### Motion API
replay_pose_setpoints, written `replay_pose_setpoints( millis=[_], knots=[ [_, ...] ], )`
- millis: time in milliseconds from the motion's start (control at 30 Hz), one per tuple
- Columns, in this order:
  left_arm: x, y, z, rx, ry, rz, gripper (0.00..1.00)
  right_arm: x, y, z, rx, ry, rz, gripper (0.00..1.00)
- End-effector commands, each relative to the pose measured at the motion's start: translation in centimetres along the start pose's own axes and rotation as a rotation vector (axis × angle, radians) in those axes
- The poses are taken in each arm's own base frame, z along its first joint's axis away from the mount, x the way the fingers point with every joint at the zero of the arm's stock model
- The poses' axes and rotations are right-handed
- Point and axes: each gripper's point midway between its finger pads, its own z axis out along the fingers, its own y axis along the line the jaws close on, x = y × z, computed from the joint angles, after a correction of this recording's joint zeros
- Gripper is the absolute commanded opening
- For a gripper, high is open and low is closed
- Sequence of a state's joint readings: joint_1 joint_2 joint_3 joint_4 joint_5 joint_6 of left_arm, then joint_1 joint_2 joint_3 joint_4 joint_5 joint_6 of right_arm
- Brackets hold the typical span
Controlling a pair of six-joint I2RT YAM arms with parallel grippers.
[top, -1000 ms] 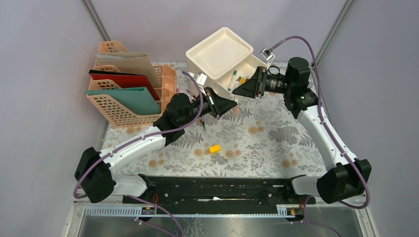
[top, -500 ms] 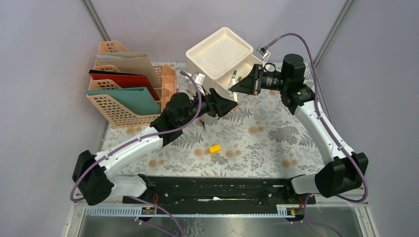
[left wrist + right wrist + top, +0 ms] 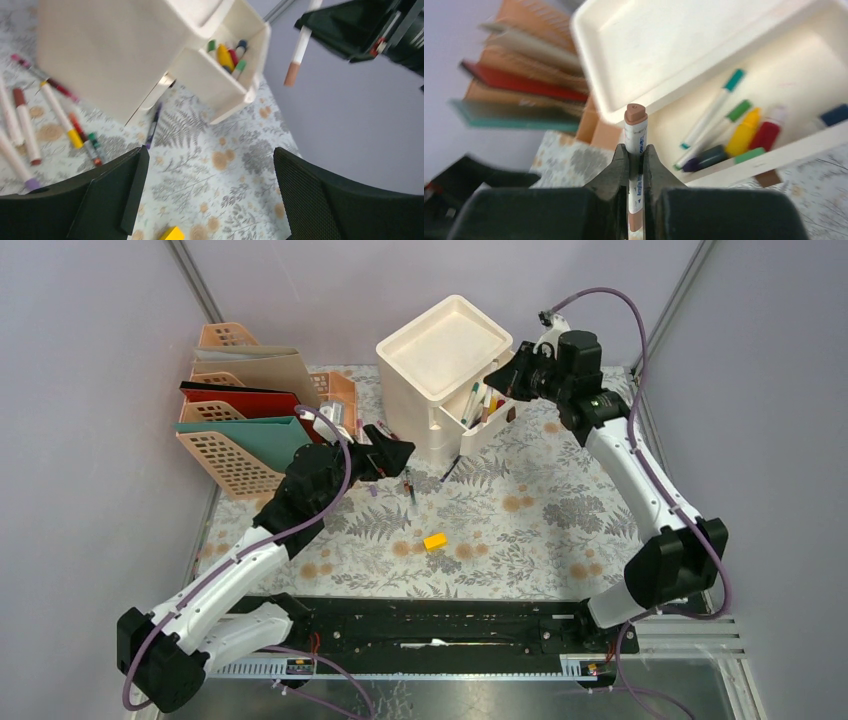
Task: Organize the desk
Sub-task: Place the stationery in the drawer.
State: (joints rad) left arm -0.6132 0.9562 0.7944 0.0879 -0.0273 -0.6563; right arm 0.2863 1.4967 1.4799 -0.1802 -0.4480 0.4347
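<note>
The desk (image 3: 560,510) is covered in pale fern-print cloth. My right gripper (image 3: 636,156) is shut on a white marker with a brown cap (image 3: 635,125) and holds it upright over the open drawer (image 3: 774,155) of the cream drawer unit (image 3: 440,345). The left wrist view shows that marker (image 3: 299,50) hanging from the right gripper (image 3: 367,30). My left gripper (image 3: 210,195) hovers wide open above the cloth, nothing between its fingers (image 3: 105,195). Several markers (image 3: 45,115) lie on the desk left of the unit, and a purple one (image 3: 154,125) lies in front of it.
A peach file organizer (image 3: 250,410) with folders stands at the back left. A yellow block (image 3: 434,540) lies mid-desk. Several markers (image 3: 734,135) rest in the open drawer. A black rail (image 3: 440,618) runs along the front edge.
The marker passed from my left gripper to my right. The left opened and drew back to the left; the right shut on the marker and carried it toward the drawer.
</note>
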Motion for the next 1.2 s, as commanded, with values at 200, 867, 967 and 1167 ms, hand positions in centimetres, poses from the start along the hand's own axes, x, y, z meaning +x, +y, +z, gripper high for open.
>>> replay_pose_setpoints(
  millis=[200,867,967,1167],
  knots=[
    [2.8,5.1,-0.5,-0.178,0.073,-0.039,0.99,-3.0,-6.9,4.1,0.337,-0.109,0.134,0.17],
    [4.7,9.6,1.9,-0.303,0.176,-0.135,0.98,-1.2,3.4,-6.0,-0.455,0.088,-0.301,0.99],
    [5.2,11.1,2.5,-0.394,0.227,-0.122,0.98,-0.4,2.8,-8.0,-0.474,0.090,-0.294,0.99],
    [5.7,12.7,4.3,-0.487,0.270,-0.106,0.96,1.3,-0.4,-10.0,-0.396,0.078,-0.272,0.99]
  ],
)
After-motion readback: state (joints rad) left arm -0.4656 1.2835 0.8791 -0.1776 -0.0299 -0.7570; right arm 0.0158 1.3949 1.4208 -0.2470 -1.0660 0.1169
